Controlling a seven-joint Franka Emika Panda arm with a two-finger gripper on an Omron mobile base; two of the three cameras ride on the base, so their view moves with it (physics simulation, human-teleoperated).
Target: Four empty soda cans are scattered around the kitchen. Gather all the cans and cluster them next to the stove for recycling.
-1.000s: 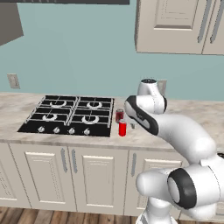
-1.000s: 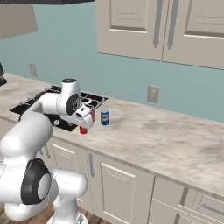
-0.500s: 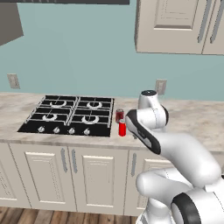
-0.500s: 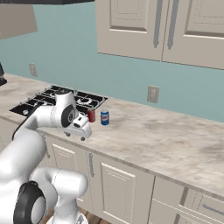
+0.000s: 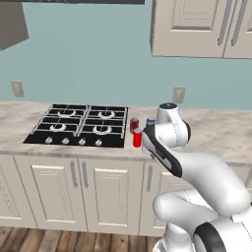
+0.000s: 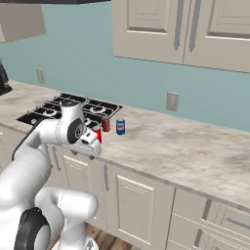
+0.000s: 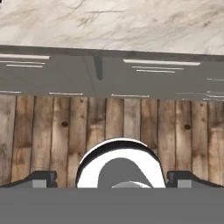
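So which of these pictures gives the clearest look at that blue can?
The right base view: the blue can stands in the open on the counter, just right of a red can. In the left base view only its top peeks out behind the arm.

Arm (image 5: 197,172): glossy white rounded shells, bulbous links. Dark grey bands at the joints; black seam along the forearm. Joint cap grey-topped. No cables or screws visible.
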